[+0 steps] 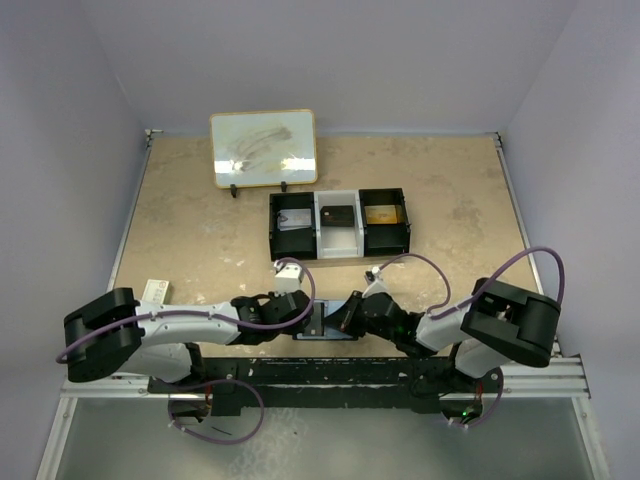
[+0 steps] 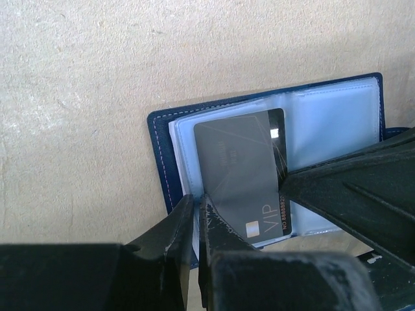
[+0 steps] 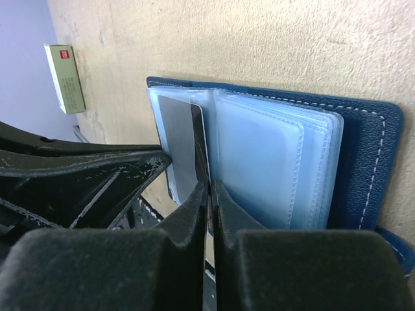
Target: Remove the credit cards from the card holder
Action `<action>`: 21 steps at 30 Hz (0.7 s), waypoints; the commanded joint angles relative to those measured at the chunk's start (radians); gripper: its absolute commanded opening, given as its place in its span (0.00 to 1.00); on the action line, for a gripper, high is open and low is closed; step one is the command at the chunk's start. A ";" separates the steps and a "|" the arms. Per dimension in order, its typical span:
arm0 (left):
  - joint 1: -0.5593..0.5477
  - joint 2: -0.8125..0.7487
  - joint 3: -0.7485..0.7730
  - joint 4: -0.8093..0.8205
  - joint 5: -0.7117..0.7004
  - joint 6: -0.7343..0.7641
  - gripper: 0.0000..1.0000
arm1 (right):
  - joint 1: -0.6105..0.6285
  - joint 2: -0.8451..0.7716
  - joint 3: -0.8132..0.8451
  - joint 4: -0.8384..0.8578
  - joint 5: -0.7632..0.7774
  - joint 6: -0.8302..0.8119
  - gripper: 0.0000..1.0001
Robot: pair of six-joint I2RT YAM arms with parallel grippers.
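Card holder (image 1: 325, 325) is found lying open and flat on the table (image 2: 78, 97), near the front edge, between the two grippers. The navy cover is spread underneath and the pale pocket leaves are fanned on top. One grey card (image 2: 237, 168), marked VIP, is seen in the top pocket of one page.

Left gripper (image 2: 196, 217): the jaws are clenched on the outer edge of that pocket page, just beside the card's corner. This is judged to be a hold-down, since so light a holder would otherwise be dragged along with the card.

Right gripper (image 3: 209, 191): the jaws are pinched thin on the card's opposite edge, toward the spine. Whether pocket plastic is caught with the card cannot be told. This edge is judged to have been chosen so that the card can be drawn sideways, away from the anchored edge.

Step judged: the first card is gripped but not yet drawn out. Cards in the other leaves cannot be made out.

Green-and-white box (image 3: 65, 78) is noted well apart. Black tray (image 1: 340, 225) is noted farther back.
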 commanded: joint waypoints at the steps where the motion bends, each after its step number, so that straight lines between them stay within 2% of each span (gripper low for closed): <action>1: -0.014 0.016 0.023 -0.056 -0.013 -0.024 0.03 | -0.011 -0.003 -0.010 0.008 -0.005 -0.034 0.01; 17: -0.019 0.019 0.034 -0.088 -0.033 -0.025 0.00 | -0.022 -0.089 -0.006 -0.103 0.011 -0.063 0.00; 21: -0.020 0.018 0.041 -0.090 -0.034 -0.023 0.00 | -0.022 -0.068 0.014 -0.091 -0.013 -0.086 0.09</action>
